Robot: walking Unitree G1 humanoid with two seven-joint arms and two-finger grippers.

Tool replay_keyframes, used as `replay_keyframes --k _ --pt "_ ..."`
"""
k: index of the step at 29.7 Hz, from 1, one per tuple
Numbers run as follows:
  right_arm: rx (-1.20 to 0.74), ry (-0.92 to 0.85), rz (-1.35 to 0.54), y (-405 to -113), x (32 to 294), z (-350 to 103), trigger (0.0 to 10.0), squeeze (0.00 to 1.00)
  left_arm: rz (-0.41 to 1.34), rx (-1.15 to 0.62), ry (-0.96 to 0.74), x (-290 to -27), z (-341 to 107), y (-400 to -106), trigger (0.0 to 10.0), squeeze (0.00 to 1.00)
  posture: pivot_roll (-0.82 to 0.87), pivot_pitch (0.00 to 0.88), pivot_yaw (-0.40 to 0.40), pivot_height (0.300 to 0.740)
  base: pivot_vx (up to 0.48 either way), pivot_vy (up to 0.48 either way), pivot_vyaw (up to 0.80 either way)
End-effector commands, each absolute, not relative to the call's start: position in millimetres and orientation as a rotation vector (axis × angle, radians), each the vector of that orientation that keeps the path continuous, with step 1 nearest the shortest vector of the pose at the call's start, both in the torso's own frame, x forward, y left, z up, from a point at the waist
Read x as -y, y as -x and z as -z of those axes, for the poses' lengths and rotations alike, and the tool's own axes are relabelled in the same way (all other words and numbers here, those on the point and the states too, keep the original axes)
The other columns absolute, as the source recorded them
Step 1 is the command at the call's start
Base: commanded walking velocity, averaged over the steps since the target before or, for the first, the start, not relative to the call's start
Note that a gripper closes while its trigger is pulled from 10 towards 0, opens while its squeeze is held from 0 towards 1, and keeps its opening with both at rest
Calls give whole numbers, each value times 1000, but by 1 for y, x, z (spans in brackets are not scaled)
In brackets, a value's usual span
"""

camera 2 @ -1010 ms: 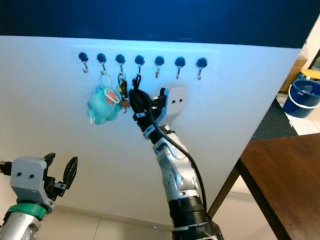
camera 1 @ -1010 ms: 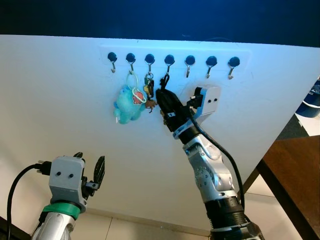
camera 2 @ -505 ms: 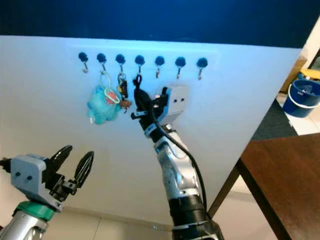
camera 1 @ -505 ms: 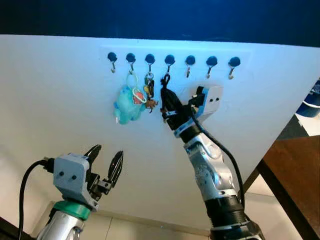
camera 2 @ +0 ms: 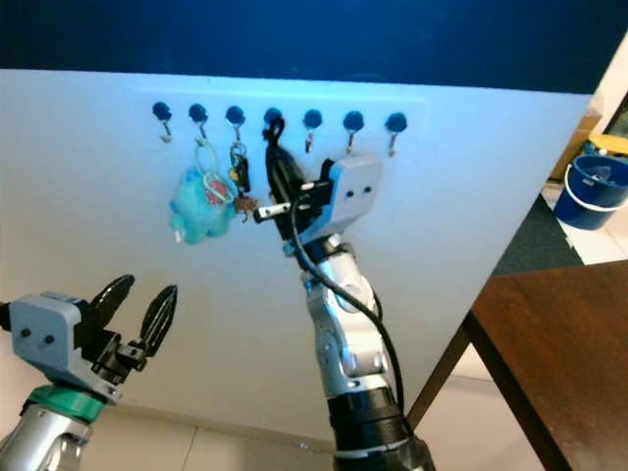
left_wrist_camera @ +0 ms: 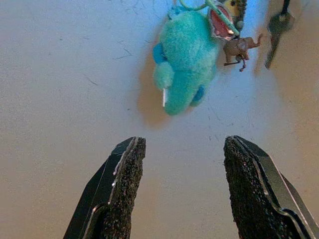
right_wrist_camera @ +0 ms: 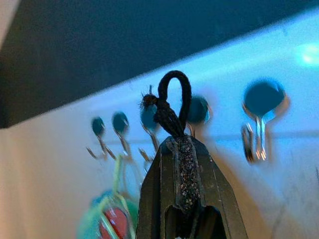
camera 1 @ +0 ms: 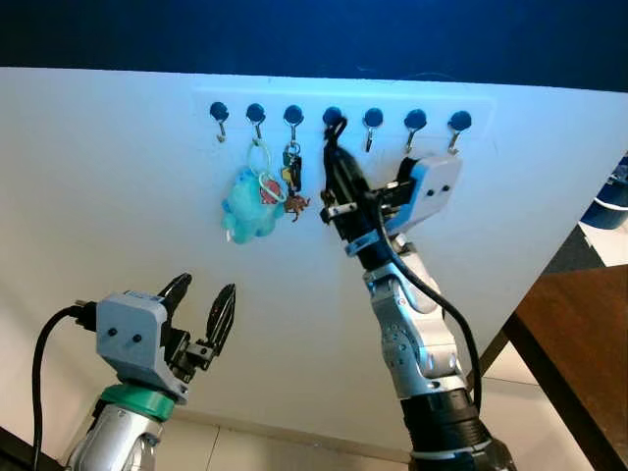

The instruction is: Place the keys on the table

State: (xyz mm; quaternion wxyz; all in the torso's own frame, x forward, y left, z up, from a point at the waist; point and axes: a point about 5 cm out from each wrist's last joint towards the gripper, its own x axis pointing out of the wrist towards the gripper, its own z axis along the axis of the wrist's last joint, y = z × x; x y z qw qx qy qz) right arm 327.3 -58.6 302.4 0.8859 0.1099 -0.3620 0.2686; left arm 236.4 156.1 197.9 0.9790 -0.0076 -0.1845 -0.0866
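Observation:
The keys hang on a black cord whose loop [camera 1: 337,127] is level with the fourth hook [camera 1: 332,116] of a white wall rail. My right gripper [camera 1: 335,155] is raised against the wall and shut on that cord; in the right wrist view the loop [right_wrist_camera: 173,94] sticks out past the closed fingertips [right_wrist_camera: 179,149]. A dark key [left_wrist_camera: 277,26] dangles in the left wrist view. My left gripper [camera 1: 202,304] is open, low on the left, facing the wall below a teal plush keychain [camera 1: 244,210].
The rail holds several blue-capped hooks [camera 1: 415,122]. A second key bunch with a small brown charm [camera 1: 292,177] hangs beside the plush. A dark brown table [camera 1: 581,339] stands at the right, a blue bucket [camera 2: 598,191] beyond it.
My right gripper has risen along the wall, carrying the cord loop up to hook height. My left gripper has come up, stayed open and tilted toward the wall.

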Motion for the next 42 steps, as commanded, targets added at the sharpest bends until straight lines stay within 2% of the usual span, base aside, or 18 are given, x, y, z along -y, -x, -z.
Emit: replay_keyframes --k 1,12,20,23,24,25,30,31,32,35,42 --pt "794 -236 -576 -320 50 -307 0 0 179 359 12 -157 -197 -233 10000 0 -128 106 105 740 0 0 0" --pt "851 -100 -712 -304 31 -309 0 0 182 355 3 -156 -196 -233 10000 0 -135 96 94 740 0 0 0" --pt "740 -121 -746 -305 33 -287 0 0 151 356 1 -158 -195 -232 10000 0 -135 85 84 740 0 0 0" --pt "591 -85 -712 -293 68 -241 0 0 81 314 29 -165 -183 -222 10000 0 -134 79 79 740 0 0 0" --pt "591 -85 -712 -293 68 -241 0 0 81 314 29 -165 -183 -222 10000 0 -134 79 79 740 0 0 0" --pt "515 -62 -694 -280 86 -220 0 0 75 277 26 -165 -174 -214 10000 0 -147 79 83 740 0 0 0" --pt "414 -69 -610 -273 106 -196 0 0 51 232 24 -167 -164 -208 10000 0 -155 77 88 740 0 0 0" --pt "373 -86 -529 -278 113 -188 4118 0 14 209 17 -170 -160 -209 10000 0 -160 73 94 740 0 0 0" --pt "311 -117 -426 -286 122 -178 10000 0 -45 170 -4 -175 -153 -212 10000 0 -160 70 96 740 0 0 0" --pt "248 -162 -308 -299 130 -167 10000 0 -136 136 -54 -182 -148 -222 10000 0 -154 64 100 740 0 0 0" --pt "237 -145 -293 -308 129 -170 10000 0 -195 133 -91 -189 -151 -234 10000 0 -152 57 105 740 0 0 0"
